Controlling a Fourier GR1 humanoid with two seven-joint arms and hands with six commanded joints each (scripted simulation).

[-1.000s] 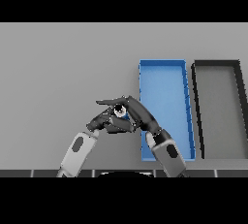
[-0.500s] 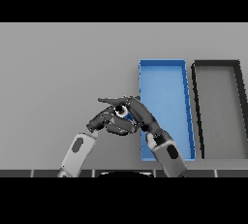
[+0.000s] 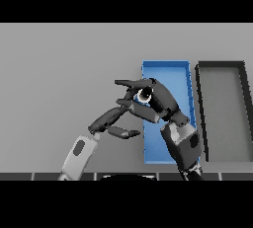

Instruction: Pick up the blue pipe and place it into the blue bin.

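Blue pipe [image 3: 144, 95] seems pinched in right hand [image 3: 157, 101] over blue bin [image 3: 185, 81]; left hand [image 3: 114, 119] relaxed.

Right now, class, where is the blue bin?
In the head view, the blue bin lies right of centre, just left of the black bin, partly under the right hand.

Blue bin [image 3: 186, 81] interior open – black bin [image 3: 220, 66] just beside it

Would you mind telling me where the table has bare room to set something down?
The table is bare left of the blue bin and beyond both bins. The dark bin shows nothing inside. It is crowded at the blue bin's left wall, where the right hand and left hand meet.
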